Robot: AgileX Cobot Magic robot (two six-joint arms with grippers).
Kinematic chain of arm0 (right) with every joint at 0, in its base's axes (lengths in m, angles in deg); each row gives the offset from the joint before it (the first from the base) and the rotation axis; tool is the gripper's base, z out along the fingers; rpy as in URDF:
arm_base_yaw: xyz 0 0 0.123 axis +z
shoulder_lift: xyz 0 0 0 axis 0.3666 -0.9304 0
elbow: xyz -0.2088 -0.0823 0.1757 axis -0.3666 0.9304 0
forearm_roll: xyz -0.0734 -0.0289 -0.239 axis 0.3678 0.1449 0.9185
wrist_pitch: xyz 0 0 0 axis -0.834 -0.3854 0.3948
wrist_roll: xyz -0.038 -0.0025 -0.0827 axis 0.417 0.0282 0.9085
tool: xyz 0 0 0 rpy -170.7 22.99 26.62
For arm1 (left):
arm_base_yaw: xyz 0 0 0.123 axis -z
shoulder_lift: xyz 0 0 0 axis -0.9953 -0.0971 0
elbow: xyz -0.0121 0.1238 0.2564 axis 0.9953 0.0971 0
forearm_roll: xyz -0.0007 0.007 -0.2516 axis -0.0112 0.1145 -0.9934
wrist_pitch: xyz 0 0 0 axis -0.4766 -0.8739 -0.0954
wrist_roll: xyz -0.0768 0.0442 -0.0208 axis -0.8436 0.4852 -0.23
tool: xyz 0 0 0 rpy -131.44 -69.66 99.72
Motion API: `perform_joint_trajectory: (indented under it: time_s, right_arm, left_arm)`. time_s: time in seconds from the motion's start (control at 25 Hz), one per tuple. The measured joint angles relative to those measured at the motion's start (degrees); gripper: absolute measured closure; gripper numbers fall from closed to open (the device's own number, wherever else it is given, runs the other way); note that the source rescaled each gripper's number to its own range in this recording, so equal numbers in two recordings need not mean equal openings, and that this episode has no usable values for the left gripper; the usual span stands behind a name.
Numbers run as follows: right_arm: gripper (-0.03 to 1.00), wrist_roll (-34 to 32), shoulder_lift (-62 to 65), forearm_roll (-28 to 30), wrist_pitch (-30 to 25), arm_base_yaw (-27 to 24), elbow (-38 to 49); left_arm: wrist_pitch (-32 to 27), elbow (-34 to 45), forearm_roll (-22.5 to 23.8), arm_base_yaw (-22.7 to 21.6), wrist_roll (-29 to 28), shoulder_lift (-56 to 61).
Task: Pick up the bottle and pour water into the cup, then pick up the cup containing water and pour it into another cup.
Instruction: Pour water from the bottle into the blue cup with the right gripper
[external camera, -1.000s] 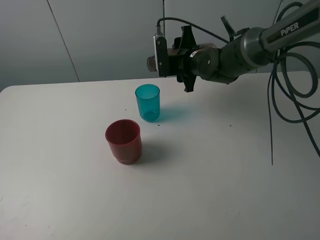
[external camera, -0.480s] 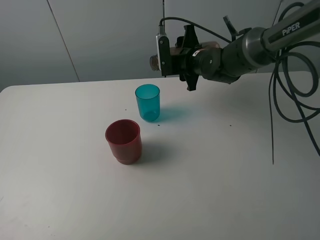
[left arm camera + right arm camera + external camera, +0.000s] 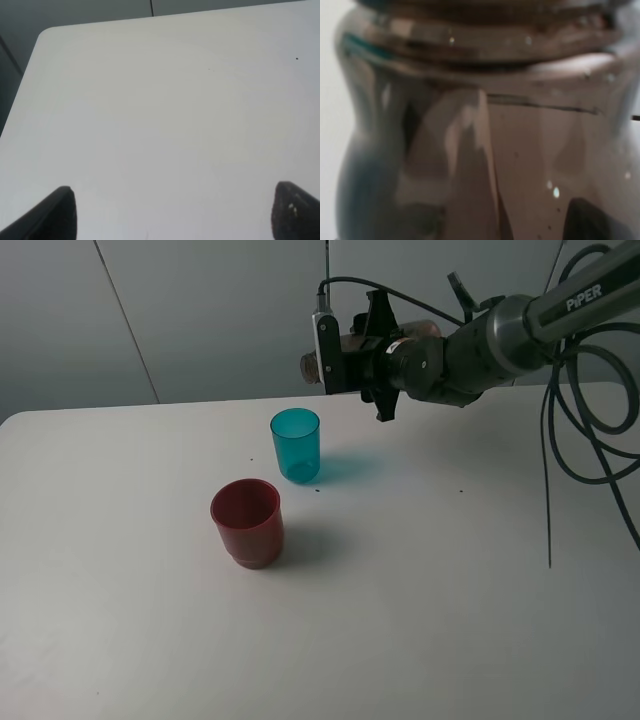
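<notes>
Standing upright and slightly apart on the white table [image 3: 430, 580] are the teal cup [image 3: 296, 445] and, nearer the camera, the red cup [image 3: 247, 522]. Reaching in from the right, well above the table, the right gripper [image 3: 350, 358] is clamped on the bottle [image 3: 308, 365], which lies almost level. In the high view its neck shows above the teal cup. The left gripper [image 3: 172, 212] hangs over bare tabletop, jaws wide, holding nothing. Grey wall panels [image 3: 200, 310] stand behind, and black cables [image 3: 560, 430] hang at the right.
</notes>
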Motion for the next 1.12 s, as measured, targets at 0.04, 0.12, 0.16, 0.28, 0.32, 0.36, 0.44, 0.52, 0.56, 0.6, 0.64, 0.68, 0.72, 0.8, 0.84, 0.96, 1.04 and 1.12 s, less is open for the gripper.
perform_joint_trajectory:
  time_s: [0.04, 0.12, 0.16, 0.28, 0.32, 0.36, 0.44, 0.52, 0.56, 0.6, 0.64, 0.68, 0.72, 0.8, 0.84, 0.96, 1.04, 1.12]
  right_arm:
    - [0.96, 0.13, 0.0, 0.12, 0.0, 0.0, 0.0]
    - [0.96, 0.36, 0.0, 0.24, 0.0, 0.0, 0.0]
    - [0.96, 0.64, 0.0, 0.34, 0.0, 0.0, 0.0]
    - [0.96, 1.15, 0.0, 0.34, -0.23, 0.0, 0.0]
    - [0.96, 1.45, 0.0, 0.34, -0.29, 0.0, 0.0]
    - [0.96, 1.83, 0.0, 0.34, -0.38, 0.0, 0.0]
    - [0.96, 2.36, 0.0, 0.34, -0.38, 0.0, 0.0]
    - [0.96, 2.49, 0.0, 0.34, -0.38, 0.0, 0.0]
    - [0.96, 2.86, 0.0, 0.34, -0.38, 0.0, 0.0]
    - [0.96, 3.16, 0.0, 0.34, -0.38, 0.0, 0.0]
    - [0.96, 3.58, 0.0, 0.34, -0.38, 0.0, 0.0]
    - [0.96, 3.84, 0.0, 0.34, -0.38, 0.0, 0.0]
    - [0.96, 3.8, 0.0, 0.62, -0.38, 0.0, 0.0]
    - [0.96, 4.06, 0.0, 1.72, -0.43, 0.0, 0.0]
    - [0.96, 4.06, 0.0, 1.98, -0.52, 0.0, 0.0]
    - [0.96, 4.16, 0.0, 3.3, -0.52, 0.0, 0.0]
    - [0.96, 4.16, 0.0, 4.36, -0.52, 0.0, 0.0]
    - [0.96, 4.27, 0.0, 4.75, -0.63, 0.0, 0.0]
  left_arm:
    - [0.0, 0.0, 0.0, 0.0, 0.0, 0.0]
    - [0.0, 0.0, 0.0, 0.0, 0.0, 0.0]
    - [0.0, 0.0, 0.1, 0.0, 0.0, 0.0]
    - [0.0, 0.0, 0.1, 0.0, 0.0, 0.0]
    - [0.0, 0.0, 0.1, 0.0, 0.0, 0.0]
    - [0.0, 0.0, 0.1, 0.0, 0.0, 0.0]
    - [0.0, 0.0, 0.1, 0.0, 0.0, 0.0]
    - [0.0, 0.0, 0.1, 0.0, 0.0, 0.0]
    - [0.0, 0.0, 0.1, 0.0, 0.0, 0.0]
    - [0.0, 0.0, 0.1, 0.0, 0.0, 0.0]
    - [0.0, 0.0, 0.1, 0.0, 0.0, 0.0]
    - [0.0, 0.0, 0.1, 0.0, 0.0, 0.0]
    - [0.0, 0.0, 0.1, 0.0, 0.0, 0.0]
    - [0.0, 0.0, 0.1, 0.0, 0.0, 0.0]
    - [0.0, 0.0, 0.1, 0.0, 0.0, 0.0]
    - [0.0, 0.0, 0.1, 0.0, 0.0, 0.0]
    - [0.0, 0.0, 0.1, 0.0, 0.0, 0.0]
    - [0.0, 0.0, 0.1, 0.0, 0.0, 0.0]
